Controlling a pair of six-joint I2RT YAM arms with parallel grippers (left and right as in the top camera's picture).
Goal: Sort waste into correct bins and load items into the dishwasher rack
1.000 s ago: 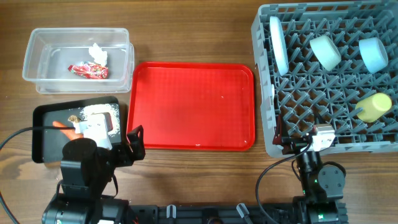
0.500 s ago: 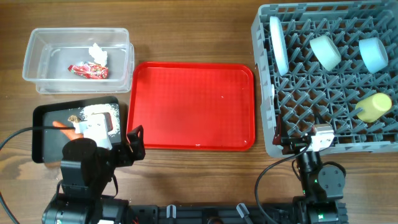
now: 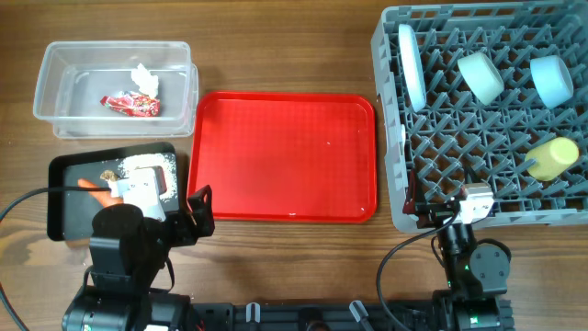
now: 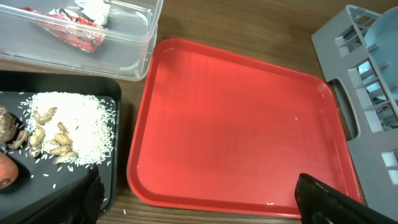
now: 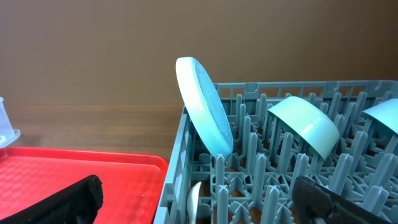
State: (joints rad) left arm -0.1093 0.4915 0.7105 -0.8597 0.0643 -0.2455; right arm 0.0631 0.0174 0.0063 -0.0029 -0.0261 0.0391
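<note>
You look down on a brown wooden surface [image 3: 276,46], its grain running from 9 to 3 o'clock. Bare wood shows most at 12 and 6 o'clock. The light falls soft and even, and shadows stay faint.

The serving tray [image 3: 283,156] lies mid-desk [image 3: 276,46]. To its left, the tub [image 3: 55,124] sits farther back, with the wrapper [image 3: 130,105] and tissue [image 3: 144,79] in it. The shallow tray [image 3: 64,198] lies just before it, carrying rice [image 3: 152,170] and a carrot [image 3: 92,184]. To the right stands the rack [image 3: 478,184], the plate [image 3: 411,66] upright near its left wall, two bowls [image 3: 480,76] beside the plate, and the cup [image 3: 552,158] nearer.
</note>
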